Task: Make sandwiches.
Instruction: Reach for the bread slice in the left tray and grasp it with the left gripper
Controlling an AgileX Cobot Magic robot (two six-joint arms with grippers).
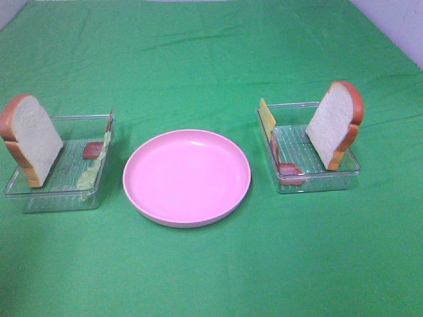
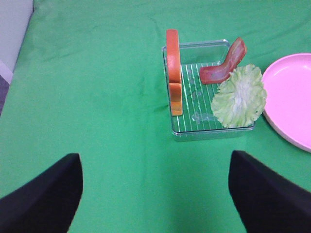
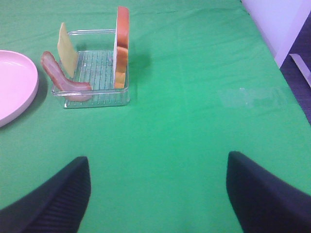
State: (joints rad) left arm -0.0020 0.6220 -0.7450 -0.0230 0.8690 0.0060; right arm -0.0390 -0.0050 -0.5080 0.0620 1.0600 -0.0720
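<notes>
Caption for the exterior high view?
Pink plate between two clear trays: left tray with bread slice, bacon strip, lettuce; right tray with second bread slice, second bacon strip, cheese slice.

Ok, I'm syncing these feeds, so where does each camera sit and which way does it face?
Exterior high: mounted high, looking down on pink plate, left tray, right tray; no robot body shows.
Left wrist: on left arm, looking past open left end effector at left tray's lettuce.
Right wrist: on right arm, looking past open right end effector at right tray's cheese slice.
Shared: all three show the pink plate.
</notes>
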